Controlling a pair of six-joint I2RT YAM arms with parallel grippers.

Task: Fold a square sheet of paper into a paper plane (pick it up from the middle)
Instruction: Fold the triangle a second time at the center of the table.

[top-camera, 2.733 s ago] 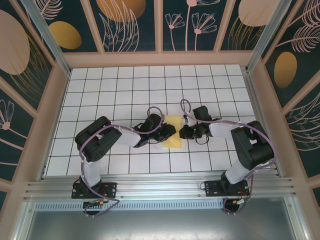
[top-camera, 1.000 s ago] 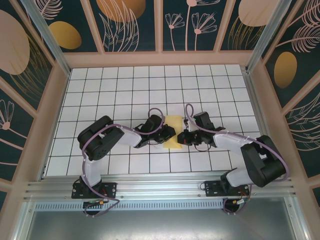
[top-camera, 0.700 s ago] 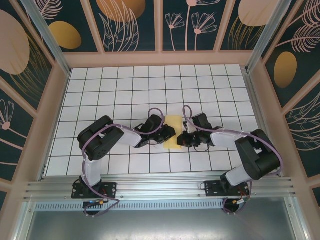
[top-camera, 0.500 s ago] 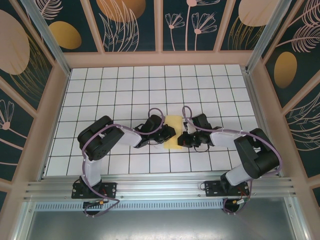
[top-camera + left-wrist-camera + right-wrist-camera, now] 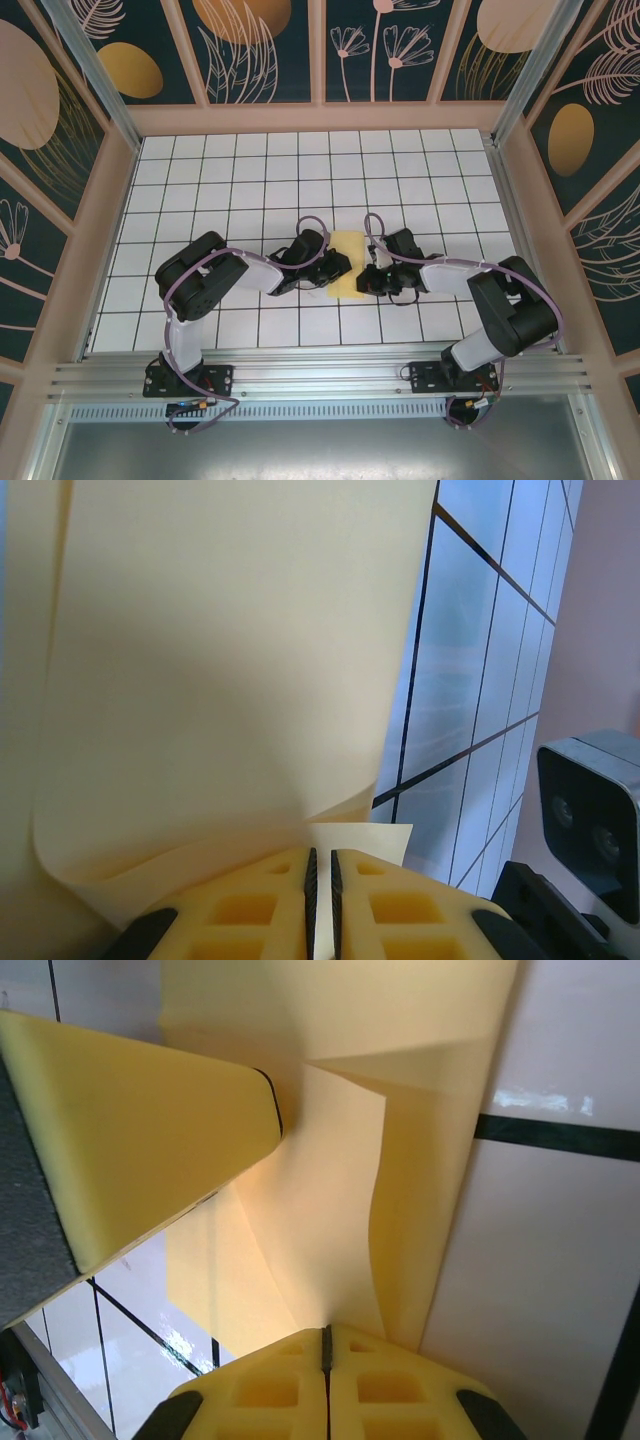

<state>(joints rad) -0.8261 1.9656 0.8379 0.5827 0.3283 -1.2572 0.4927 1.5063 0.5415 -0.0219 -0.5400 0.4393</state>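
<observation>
1. The right claw (image 5: 368, 280) has moved in and is clenched on the right edge of the square sheet of paper (image 5: 348, 262).
2. The left claw (image 5: 326, 280) stays pinched on the sheet's middle, mid-worktop (image 5: 250, 180).
3. With edge and middle held, folding can likely start.

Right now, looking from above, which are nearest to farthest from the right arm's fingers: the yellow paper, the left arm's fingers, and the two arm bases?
1. yellow paper: pinched in the right fingers.
2. left fingers: close by, at the paper's middle.
3. right arm base: near edge, right.
4. left arm base: near edge, left.
</observation>
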